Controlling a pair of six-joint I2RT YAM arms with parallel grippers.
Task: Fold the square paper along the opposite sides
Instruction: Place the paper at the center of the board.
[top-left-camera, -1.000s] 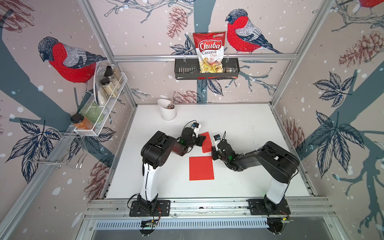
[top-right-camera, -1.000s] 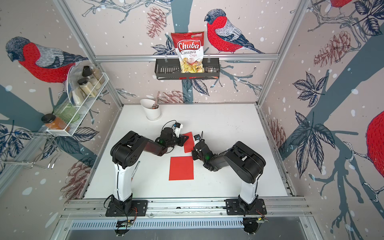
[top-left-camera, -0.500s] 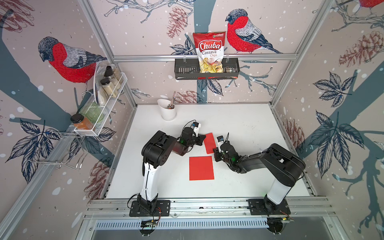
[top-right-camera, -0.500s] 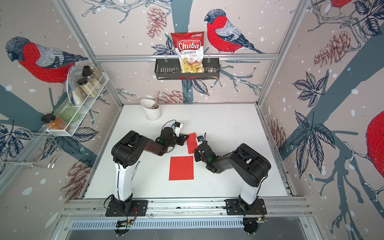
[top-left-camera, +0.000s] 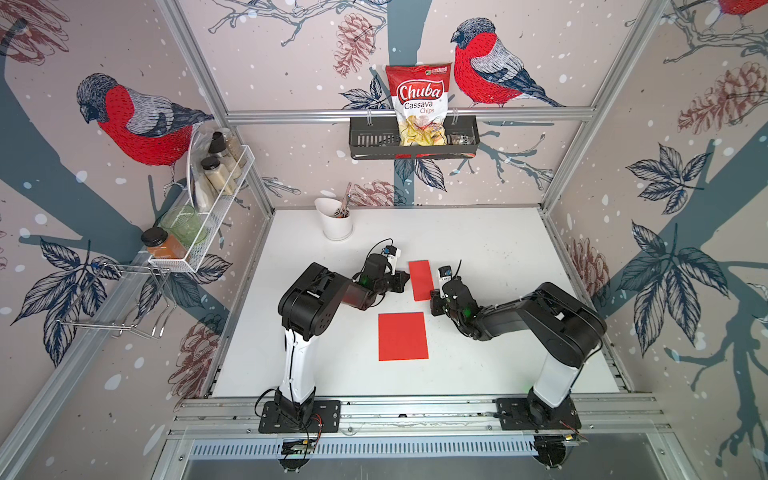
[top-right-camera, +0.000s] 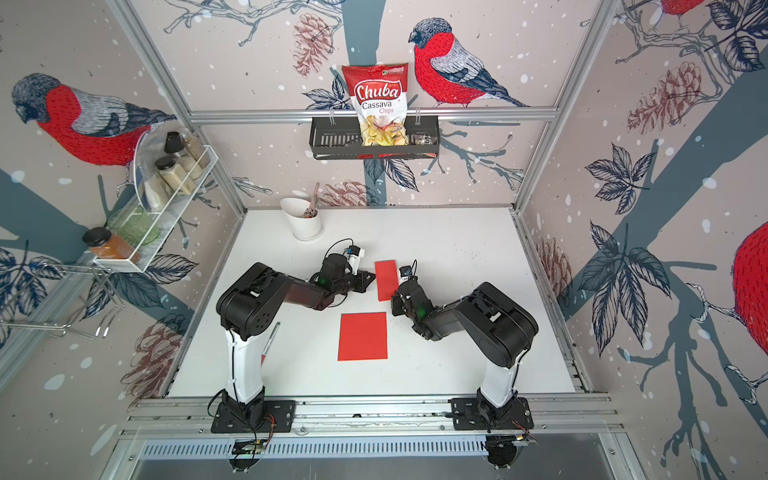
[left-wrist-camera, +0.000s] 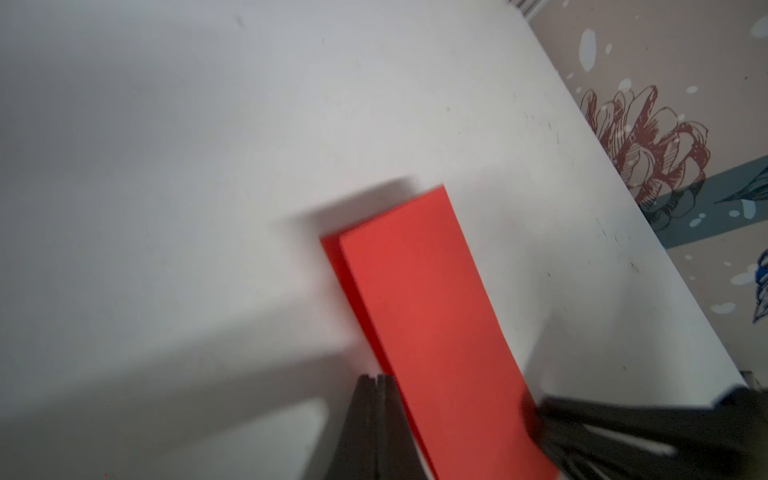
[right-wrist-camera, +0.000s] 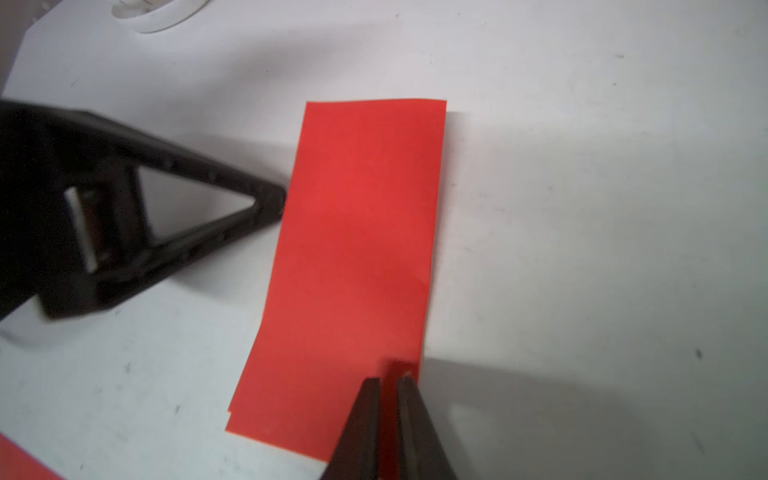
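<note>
White tabletop — folded red paper near flat red sheet.

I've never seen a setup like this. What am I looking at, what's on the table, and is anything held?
Two robot arms stand at a white table, each ending in a claw. Two pictures look down from overhead; two come from cameras on the arms' wrists. On the table lie a red paper folded to a strip, a flat red sheet and a white cup. The left claw is shut, its tip at the strip's long edge. The right claw sits over the strip's corner, jaws slightly apart. Neither seems to hold anything.
</note>
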